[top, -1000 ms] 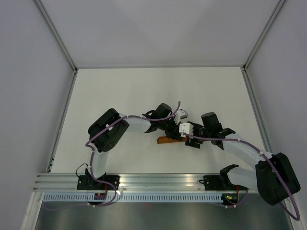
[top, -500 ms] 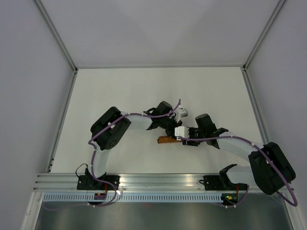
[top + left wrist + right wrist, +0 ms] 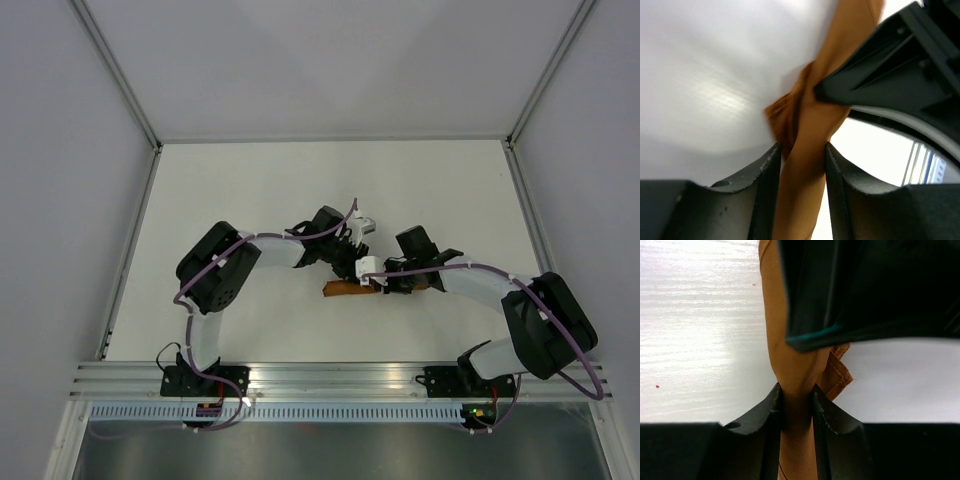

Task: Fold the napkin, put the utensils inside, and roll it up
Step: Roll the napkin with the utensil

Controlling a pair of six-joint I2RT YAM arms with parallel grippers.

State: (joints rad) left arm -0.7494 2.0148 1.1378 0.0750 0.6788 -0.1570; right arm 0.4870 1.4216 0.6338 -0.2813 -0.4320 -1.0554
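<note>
While the rust-orange napkin (image 3: 342, 290) lies rolled into a slim strip near the middle of the white desk (image 3: 240, 190), the left claw (image 3: 802, 149) sits astride it. Its two fingers (image 3: 765, 175) flank the cloth, which fills the gap between them; whether they press it or merely bracket it cannot be told from the wrist view. Over the last second the left arm (image 3: 275, 250) has drawn slightly toward its own side, yet the roll lies where it did, crosswise between the two arms. No knife shows in any view; if it is inside, the cloth hides it. On the right comes the bigger change. The right claw (image 3: 796, 389), which a second ago stood just off the roll's right end, has reached in and is now clamped on the napkin. The cloth is necked narrow between its tips and a hemmed corner (image 3: 840, 372) pokes out beside them. By this reading the hold is passing from left to right, so the rolling looks nearly done. The loose corner hints that the roll could spring open if either side lets go carelessly.
</note>
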